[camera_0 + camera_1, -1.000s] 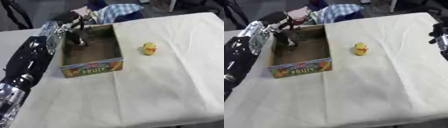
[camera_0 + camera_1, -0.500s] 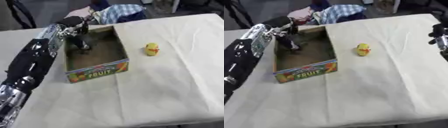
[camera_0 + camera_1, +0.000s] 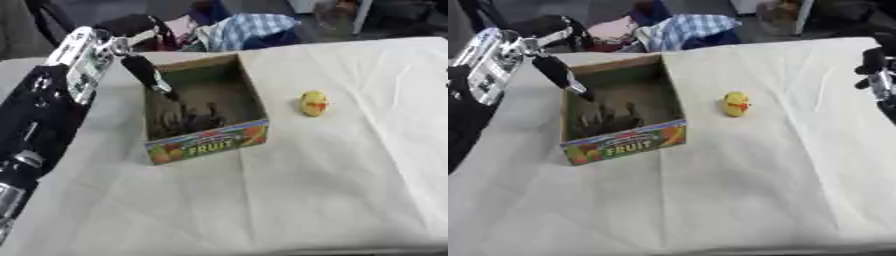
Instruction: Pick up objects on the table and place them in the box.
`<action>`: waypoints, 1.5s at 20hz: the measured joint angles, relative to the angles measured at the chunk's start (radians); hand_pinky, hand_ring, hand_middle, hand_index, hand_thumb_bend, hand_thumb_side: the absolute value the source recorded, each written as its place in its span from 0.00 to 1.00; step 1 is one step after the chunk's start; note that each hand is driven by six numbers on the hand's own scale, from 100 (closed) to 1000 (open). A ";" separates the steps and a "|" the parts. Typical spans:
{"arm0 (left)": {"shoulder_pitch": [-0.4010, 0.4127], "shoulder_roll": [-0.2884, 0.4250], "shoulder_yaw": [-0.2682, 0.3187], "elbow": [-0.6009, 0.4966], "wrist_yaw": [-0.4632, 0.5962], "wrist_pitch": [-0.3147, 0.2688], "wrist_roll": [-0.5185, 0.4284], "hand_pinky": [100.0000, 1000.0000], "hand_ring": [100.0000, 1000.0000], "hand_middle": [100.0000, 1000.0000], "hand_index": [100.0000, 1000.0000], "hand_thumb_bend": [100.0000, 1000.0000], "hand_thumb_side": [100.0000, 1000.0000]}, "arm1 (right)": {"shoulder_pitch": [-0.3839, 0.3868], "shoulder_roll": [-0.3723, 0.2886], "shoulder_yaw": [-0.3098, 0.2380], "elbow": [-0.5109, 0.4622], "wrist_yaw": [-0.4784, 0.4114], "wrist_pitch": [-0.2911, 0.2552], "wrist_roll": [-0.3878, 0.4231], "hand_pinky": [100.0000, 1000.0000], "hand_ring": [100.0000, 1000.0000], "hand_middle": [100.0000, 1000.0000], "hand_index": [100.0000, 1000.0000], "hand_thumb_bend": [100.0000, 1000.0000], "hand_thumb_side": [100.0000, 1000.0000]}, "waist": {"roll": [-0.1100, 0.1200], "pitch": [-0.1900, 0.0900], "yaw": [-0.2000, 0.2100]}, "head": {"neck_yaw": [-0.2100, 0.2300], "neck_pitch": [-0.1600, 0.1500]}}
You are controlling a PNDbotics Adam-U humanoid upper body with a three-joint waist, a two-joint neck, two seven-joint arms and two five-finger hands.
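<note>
A cardboard box [image 3: 208,141] with "FRUIT" printed on its front stands left of the table's middle. Dark objects [image 3: 190,118] lie on its floor, their shape unclear. A small yellow toy with a red mark [image 3: 313,103] stands on the cloth to the right of the box. My left hand [image 3: 142,70] hangs over the box's far left corner, open, with a straight dark finger pointing down into it and nothing held. My right hand [image 3: 876,75] shows at the right edge, away from the toy.
A white cloth [image 3: 289,200] covers the table, with wide bare room in front and to the right. Beyond the far edge lie a checked blue cloth [image 3: 246,28] and other bundled fabric [image 3: 614,31].
My left hand has risen from inside the box and let go of the dark thing, which now lies on the box floor. The camera has shifted a little.
</note>
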 measured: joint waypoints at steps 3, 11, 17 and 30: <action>0.068 0.054 0.026 -0.112 0.113 0.030 0.073 0.66 0.53 0.58 0.70 0.88 0.39 | -0.034 -0.053 0.014 0.022 0.014 0.005 0.021 0.46 0.59 0.63 0.80 0.25 0.48 | -0.012 -0.006 0.042 | -0.010 0.005; 0.334 0.137 0.106 -0.450 0.382 0.138 0.281 0.65 0.51 0.57 0.70 0.80 0.37 | -0.162 -0.211 0.096 0.156 0.098 0.003 0.143 0.50 0.62 0.65 0.79 0.25 0.18 | -0.039 -0.016 0.144 | -0.051 0.013; 0.452 0.114 0.151 -0.586 0.439 0.183 0.368 0.65 0.49 0.56 0.69 0.80 0.38 | -0.271 -0.240 0.171 0.302 0.200 -0.037 0.257 0.52 0.65 0.67 0.79 0.31 0.08 | -0.047 -0.018 0.191 | -0.079 0.013; 0.539 0.020 0.185 -0.615 0.495 0.201 0.432 0.64 0.48 0.54 0.69 0.80 0.40 | -0.407 -0.149 0.218 0.614 0.450 -0.113 0.377 0.55 0.69 0.68 0.80 0.32 0.04 | -0.056 0.000 0.252 | -0.129 0.013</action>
